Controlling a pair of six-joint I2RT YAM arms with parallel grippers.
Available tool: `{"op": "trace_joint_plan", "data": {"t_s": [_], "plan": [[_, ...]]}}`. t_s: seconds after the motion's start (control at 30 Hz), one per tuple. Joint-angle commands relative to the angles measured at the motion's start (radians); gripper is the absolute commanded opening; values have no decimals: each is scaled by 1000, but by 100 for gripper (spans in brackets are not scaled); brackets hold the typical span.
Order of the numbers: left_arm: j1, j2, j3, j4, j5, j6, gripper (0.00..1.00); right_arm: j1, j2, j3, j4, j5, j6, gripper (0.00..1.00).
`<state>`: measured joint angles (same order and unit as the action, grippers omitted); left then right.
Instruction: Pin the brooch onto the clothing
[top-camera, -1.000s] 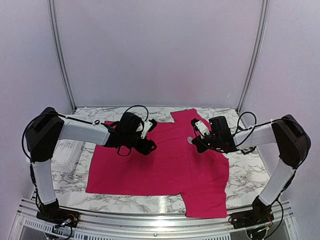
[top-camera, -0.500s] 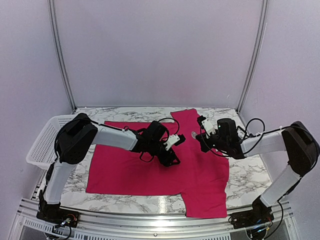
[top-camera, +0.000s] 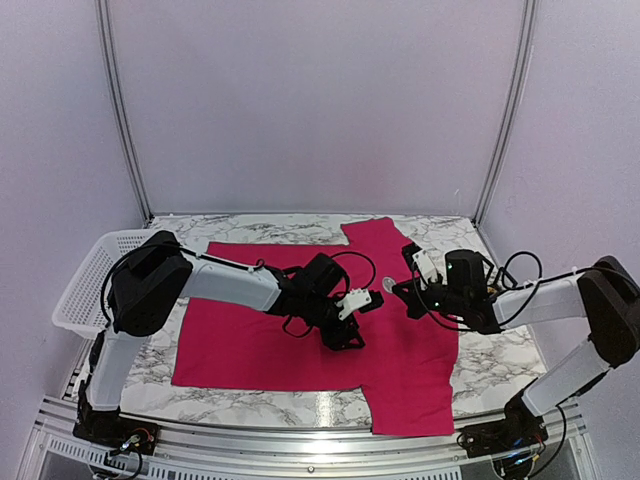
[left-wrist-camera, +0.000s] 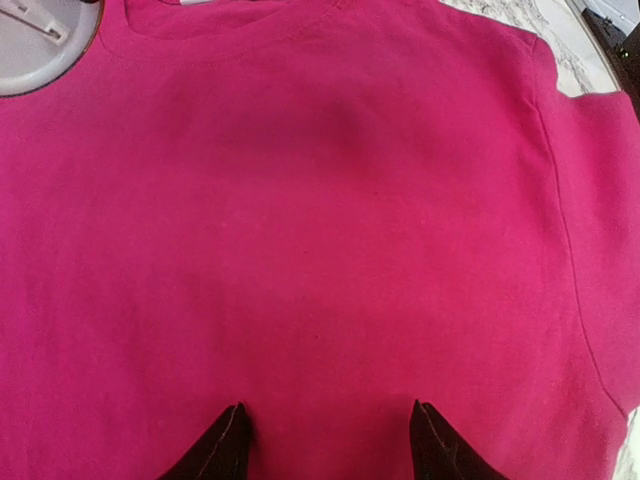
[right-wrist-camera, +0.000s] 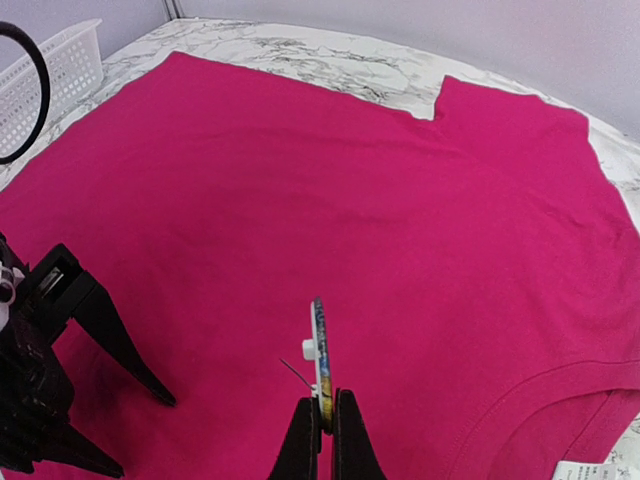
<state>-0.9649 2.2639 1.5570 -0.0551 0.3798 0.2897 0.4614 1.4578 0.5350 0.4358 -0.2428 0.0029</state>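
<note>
The crimson-pink T-shirt (top-camera: 300, 340) lies spread flat on the marble table, its neck label showing at the right wrist view's edge (right-wrist-camera: 590, 470). My right gripper (top-camera: 398, 290) is shut on the round brooch (right-wrist-camera: 320, 345). It holds the brooch edge-on just above the shirt's chest (right-wrist-camera: 400, 230), white back to the left and thin pin wire sticking out. My left gripper (left-wrist-camera: 328, 410) is open and empty, its tips low over the chest fabric (left-wrist-camera: 330, 230), just left of the brooch. The brooch's white back (left-wrist-camera: 30, 45) shows at the left wrist view's top left. The left gripper (right-wrist-camera: 60, 390) shows in the right wrist view.
A white plastic basket (top-camera: 90, 280) stands at the table's left edge and also shows in the right wrist view (right-wrist-camera: 55, 70). A black cable loop (right-wrist-camera: 30, 90) hangs off the left arm. Metal frame posts and grey walls enclose the table.
My left arm has swung right and nearer across the shirt to its chest. My right gripper has moved slightly nearer and right with the brooch.
</note>
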Motion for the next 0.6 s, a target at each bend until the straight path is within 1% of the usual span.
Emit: {"op": "trace_joint_plan", "data": {"t_s": [0.0,0.07,0.17,0.33,0.4,0.43,0.47,0.57], "plan": [[5,26,31,-49,-85,20,54,1,10,11,45,-39,31,0],[5,36,33,-45,-88,20,49,5,18,7,51,-44,25,0],[5,41,21,-46,-70,22,35,9,26,-2,62,-63,21,0],[6,3,-23,-35,34,28,13,10,36,-33,101,-98,20,0],[8,0,-20,-35,38,26,8,9,46,-27,96,-100,13,0],[9,0,-17,-35,33,24,2,10,50,-25,95,-103,13,0],[12,-2,-13,-33,29,21,0,10,54,-24,96,-107,12,0],[22,-12,2,-25,47,-11,0,9,58,-26,102,-117,14,0]]}}
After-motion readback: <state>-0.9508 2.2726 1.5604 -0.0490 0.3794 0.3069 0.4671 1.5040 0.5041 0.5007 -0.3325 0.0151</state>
